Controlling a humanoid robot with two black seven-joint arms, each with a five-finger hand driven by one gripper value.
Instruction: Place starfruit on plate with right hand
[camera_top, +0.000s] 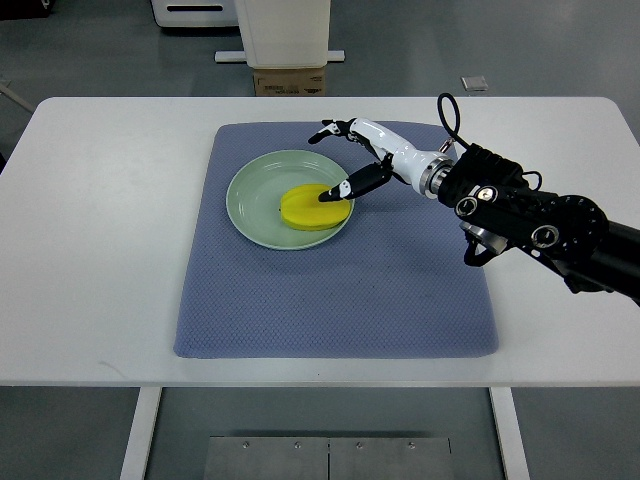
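Your right hand's fingers (340, 190) are spread apart — one dark tip passes over the starfruit (312, 208), the others reach over the plate's far rim. The yellow starfruit lies on the green plate (250, 205), right of its middle — the plate sits on the blue mat (330, 290) toward the counter's (100, 250) far edge.

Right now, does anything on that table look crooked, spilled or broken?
Nothing stands out. The yellow starfruit lies on the green plate, the plate sits on the blue mat, and the right hand hovers by the fruit.
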